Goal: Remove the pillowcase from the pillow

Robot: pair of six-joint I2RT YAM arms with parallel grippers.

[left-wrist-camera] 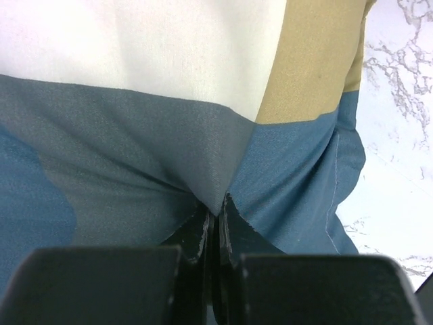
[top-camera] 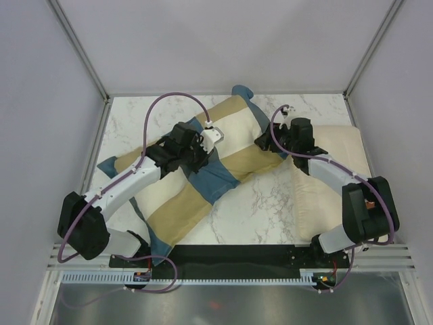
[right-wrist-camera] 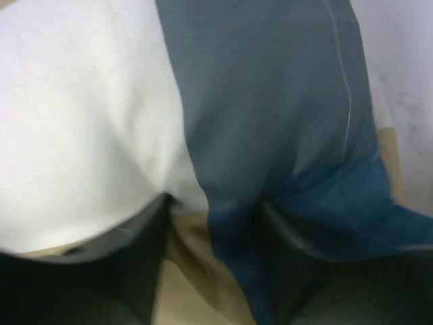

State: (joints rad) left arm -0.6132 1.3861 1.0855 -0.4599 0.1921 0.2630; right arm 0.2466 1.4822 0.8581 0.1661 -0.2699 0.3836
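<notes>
**Both arms on the pillowcase, pillow not out yet**

The pillowcase (top-camera: 203, 183) lies diagonally across the marble table (top-camera: 270, 203), running from the near left corner up toward the far middle. Its blue, tan and cream blocks all face up. It looks plump along its whole length, so the pillow seems to be inside, but I can't see any of it in these views.

The left gripper (left-wrist-camera: 216, 215) is down on the middle of the case. Its fingers (left-wrist-camera: 196, 237) are pressed tight together with a little peak of blue fabric pinched right at the tips, just below where the cream and tan blocks meet. So that one is clamped on the cloth.

The right gripper (right-wrist-camera: 215, 206) is at the right edge of the case, about level with the left one. Its wrist view is pretty blurry. A fold of blue and cream fabric sits between the two dark fingers, which look spread apart. It's not squeezing the fabric, just resting around it.

A cream pillow (top-camera: 338, 152) also sits flat on the right side of the table, partly under the right arm
</notes>
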